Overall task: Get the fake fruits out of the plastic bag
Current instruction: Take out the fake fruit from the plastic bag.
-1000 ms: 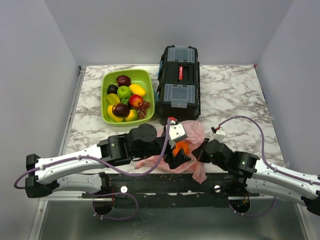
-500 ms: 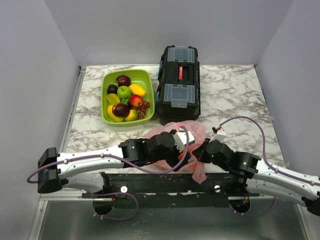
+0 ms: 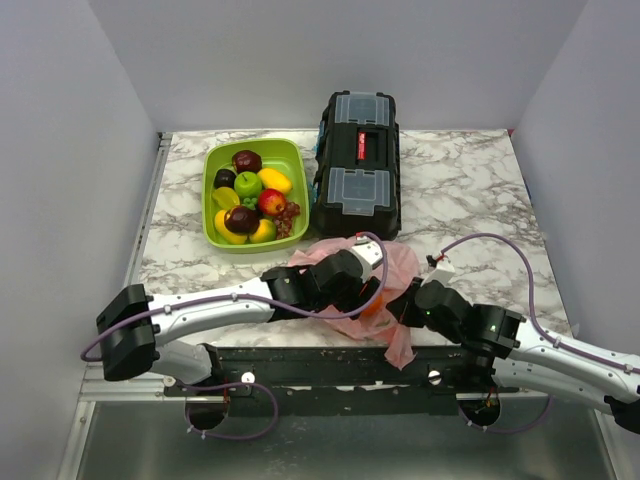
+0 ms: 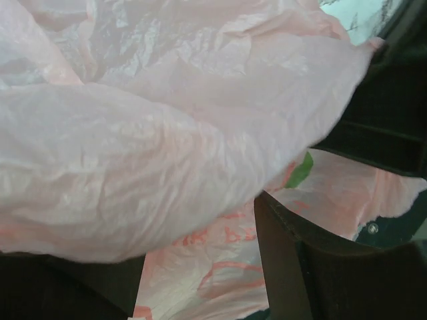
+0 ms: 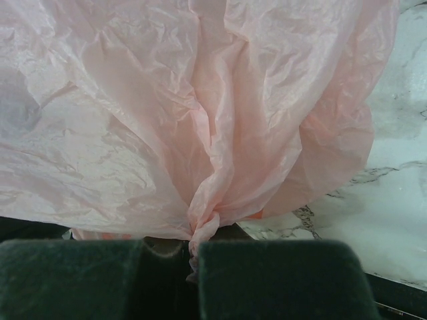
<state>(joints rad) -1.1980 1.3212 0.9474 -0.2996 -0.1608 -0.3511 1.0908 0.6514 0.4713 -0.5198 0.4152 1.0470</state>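
The right gripper (image 5: 190, 250) is clamped on a gathered fold of the plastic bag (image 5: 200, 100), seemingly anchoring it. Opposite, the left gripper (image 3: 360, 285) sits inside the bag, film draping its tips, so its hold cannot be told; an orange fruit (image 3: 372, 305) shows just beside it.

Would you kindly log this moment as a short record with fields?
plastic bag: pink, crumpled at the table's near edge, in front of the black toolbox
right jaws: shut on a bunched fold of the bag
left jaws: apart, buried among the bag's folds; nothing seen gripped
fake fruits in bag: mostly hidden by the film; an orange fruit shows, and a green patch, kind unclear
green tray: left of the toolbox, holding assorted fruits
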